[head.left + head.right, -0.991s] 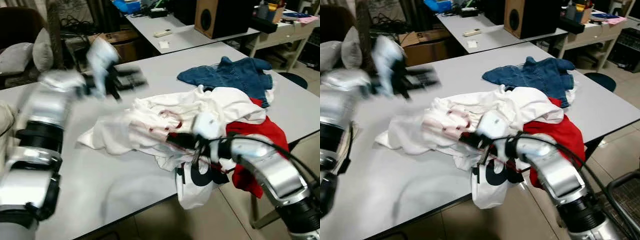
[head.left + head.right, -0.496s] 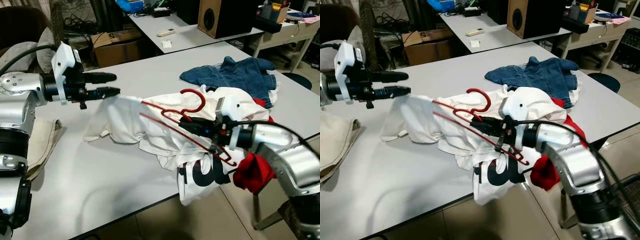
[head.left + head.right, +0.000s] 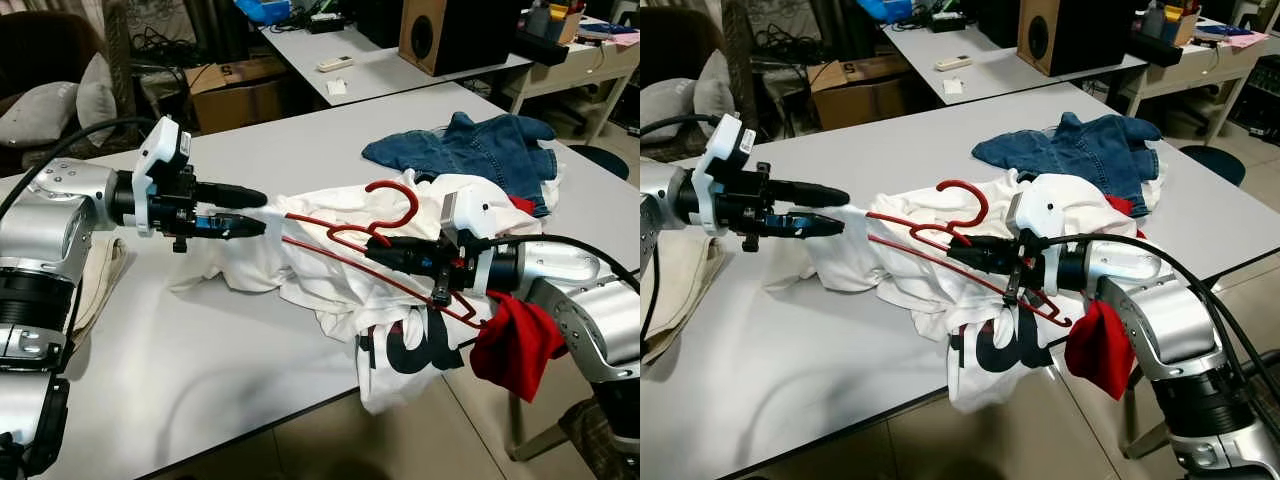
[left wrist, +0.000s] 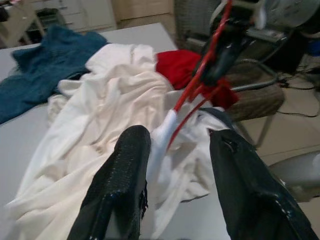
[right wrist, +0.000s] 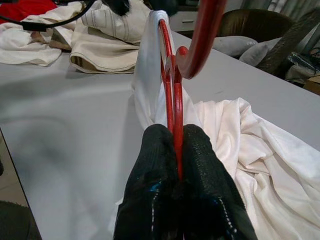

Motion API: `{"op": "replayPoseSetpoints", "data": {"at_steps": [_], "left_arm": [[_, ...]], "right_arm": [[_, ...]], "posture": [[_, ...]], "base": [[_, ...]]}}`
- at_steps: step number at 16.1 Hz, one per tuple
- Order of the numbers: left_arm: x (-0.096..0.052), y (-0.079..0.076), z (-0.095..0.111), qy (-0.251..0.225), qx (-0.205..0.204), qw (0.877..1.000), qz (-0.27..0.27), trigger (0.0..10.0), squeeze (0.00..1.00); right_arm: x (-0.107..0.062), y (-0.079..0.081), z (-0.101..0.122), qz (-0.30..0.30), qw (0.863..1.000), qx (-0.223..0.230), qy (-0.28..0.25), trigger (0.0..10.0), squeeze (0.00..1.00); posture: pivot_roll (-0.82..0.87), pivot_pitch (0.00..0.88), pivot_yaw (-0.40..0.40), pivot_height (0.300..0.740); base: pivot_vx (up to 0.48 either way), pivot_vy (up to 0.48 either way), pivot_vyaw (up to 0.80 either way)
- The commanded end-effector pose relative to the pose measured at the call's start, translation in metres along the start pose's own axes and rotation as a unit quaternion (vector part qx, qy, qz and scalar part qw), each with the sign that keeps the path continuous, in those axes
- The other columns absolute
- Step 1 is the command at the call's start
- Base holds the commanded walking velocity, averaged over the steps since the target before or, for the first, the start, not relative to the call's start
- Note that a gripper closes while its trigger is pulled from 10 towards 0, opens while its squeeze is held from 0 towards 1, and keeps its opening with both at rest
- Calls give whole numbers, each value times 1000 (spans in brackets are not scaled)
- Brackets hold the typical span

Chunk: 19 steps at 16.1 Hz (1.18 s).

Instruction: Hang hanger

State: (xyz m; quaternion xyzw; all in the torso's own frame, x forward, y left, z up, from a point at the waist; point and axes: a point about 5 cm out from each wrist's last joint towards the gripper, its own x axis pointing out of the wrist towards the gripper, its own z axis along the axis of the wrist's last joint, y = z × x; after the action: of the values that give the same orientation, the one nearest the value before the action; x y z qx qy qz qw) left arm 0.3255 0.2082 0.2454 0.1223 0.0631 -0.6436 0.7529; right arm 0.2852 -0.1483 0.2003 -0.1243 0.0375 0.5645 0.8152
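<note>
A red hanger (image 3: 386, 184) is held level above the grey table (image 3: 200, 350), its hook pointing up. My right gripper (image 3: 385, 250) is shut on the hanger's bars below the hook, which the right wrist view (image 5: 177, 150) shows close up. A white shirt (image 3: 300, 260) hangs over the hanger's far arm and trails onto the table. My left gripper (image 3: 255, 212) is at that far arm's tip. Its fingers (image 4: 125, 185) stand apart, with the cloth-covered hanger end (image 4: 162, 132) between them.
A blue denim garment (image 3: 460, 150) lies at the table's far right. A red garment (image 3: 515, 340) hangs off the edge under my right arm. A beige cloth (image 3: 95, 285) lies at the left. Behind stand a second table, a speaker (image 3: 450, 35) and a cardboard box (image 3: 235, 85).
My right gripper has lifted the hanger out of the pile. My left gripper has moved right to the hanger's far tip, and the shirt it had pulled taut now hangs over that tip.
</note>
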Motion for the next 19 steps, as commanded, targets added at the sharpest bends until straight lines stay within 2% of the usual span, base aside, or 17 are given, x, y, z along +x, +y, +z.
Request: {"op": "replayPoseSetpoints", "data": {"at_steps": [1, 5, 6, 7, 12, 19], "left_arm": [[2, -2, -1, 12, -2, 1000, -11, 10000, 0], [12, 6, -12, 47, 22, 998, 40, 10000, 0], [15, 6, -12, 42, 26, 998, 42, 3882, 0], [16, 6, -10, 33, 27, 998, 41, 0, 0], [15, -3, -12, 41, 3, 999, -17, 0, 0], [14, -7, -16, 56, -3, 998, -32, 0, 0]], "right_arm": [[-1, -3, 6, 2, 1000, -16, -3, 10000, 0], [-1, 1, 9, 17, 1000, -20, -3, 10000, 0], [0, 1, 10, 21, 1000, -22, -3, 10000, 0], [0, 1, 10, 21, 999, -24, -3, 10000, 0], [-1, 0, 12, 25, 999, -28, -3, 10000, 0], [-2, -3, 14, 28, 999, -19, -5, 10000, 0]], "posture": [[44, 0, 100, 740], [40, 0, 100, 740], [36, 0, 100, 740], [34, 0, 101, 740], [32, 0, 99, 740], [34, 0, 91, 740]], "base": [[0, 0, 0], [0, 0, 0], [0, 0, 0], [0, 0, 0], [0, 0, 0], [0, 0, 0]]}}
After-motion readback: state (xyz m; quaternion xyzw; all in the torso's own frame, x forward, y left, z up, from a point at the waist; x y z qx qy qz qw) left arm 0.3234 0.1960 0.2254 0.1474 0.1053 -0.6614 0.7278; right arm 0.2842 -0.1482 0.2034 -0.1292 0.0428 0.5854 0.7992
